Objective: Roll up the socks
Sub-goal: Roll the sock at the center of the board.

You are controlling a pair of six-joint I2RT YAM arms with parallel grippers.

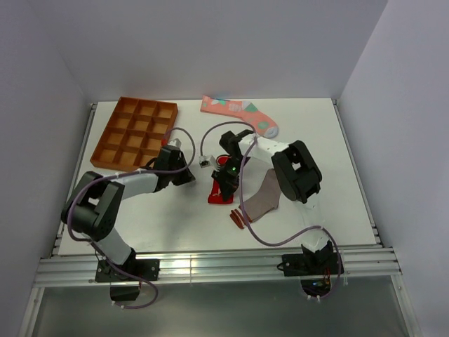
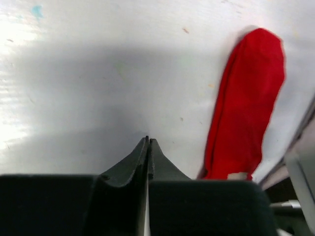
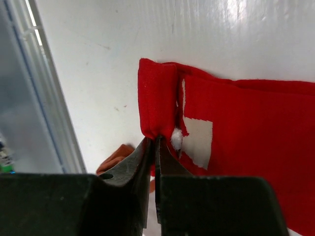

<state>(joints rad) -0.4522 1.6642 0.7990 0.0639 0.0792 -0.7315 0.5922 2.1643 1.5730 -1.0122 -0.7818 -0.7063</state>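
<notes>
White bench [image 1: 337, 140] bears the red sock [image 3: 246, 128], its folded edge nipped by the closed right pincer [image 3: 156, 140], just right of the closed, empty left pincer [image 2: 148, 140].

Orange grid tray [image 1: 137, 132] — far-left corner of white table [image 1: 337, 140], metal rails [image 1: 210, 267] along near edge

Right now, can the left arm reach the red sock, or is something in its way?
Probably yes. The left gripper, shut and empty, hangs over the table, with nothing between it and the red sock. But the right gripper is shut on the sock's folded edge, so the arms might crowd.
</notes>
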